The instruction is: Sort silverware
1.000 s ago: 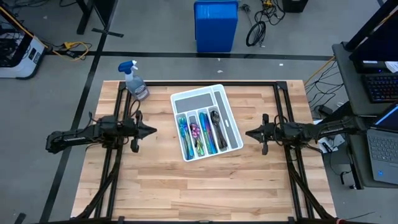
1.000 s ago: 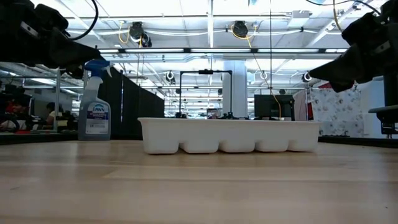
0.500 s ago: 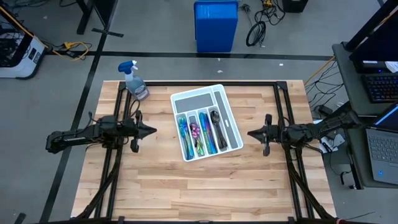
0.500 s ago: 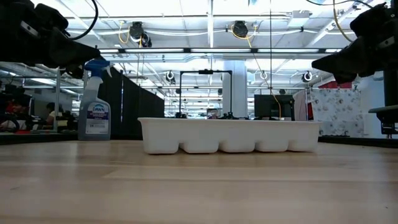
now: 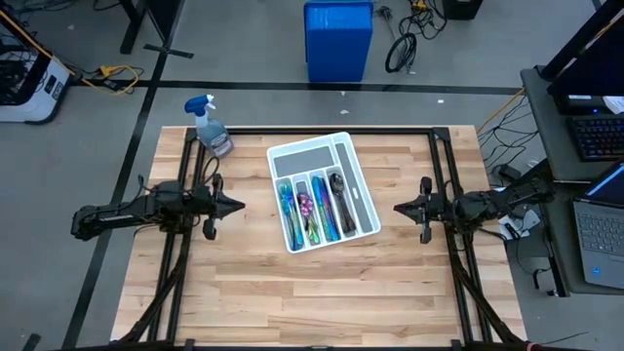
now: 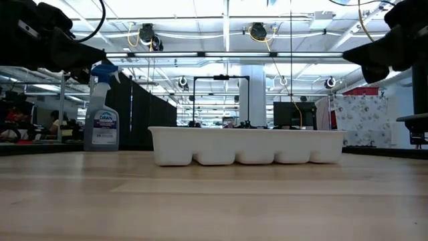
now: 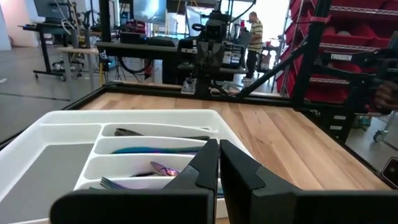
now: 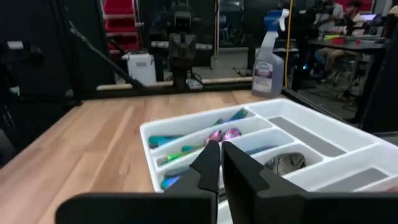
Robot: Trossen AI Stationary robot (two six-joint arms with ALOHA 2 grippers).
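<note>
1. the silverware (image 5: 317,210) lies in the narrow slots of the white tray (image 5: 363,175) at the middle of the tabletop (image 5: 322,292).
2. the left tool (image 5: 240,206) hangs left of the tray, fingers pressed together, holding nothing.
3. the right tool (image 5: 398,207) hangs right of the tray, also pressed together and empty.
4. a spray bottle (image 5: 211,127) stands at the far left corner.

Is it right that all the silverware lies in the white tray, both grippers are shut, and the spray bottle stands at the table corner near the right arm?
Not quite. The spray bottle stands at the corner near the left arm, as the high view shows. The rest holds: the silverware lies in the white tray, and the left gripper and right gripper are shut.
</note>
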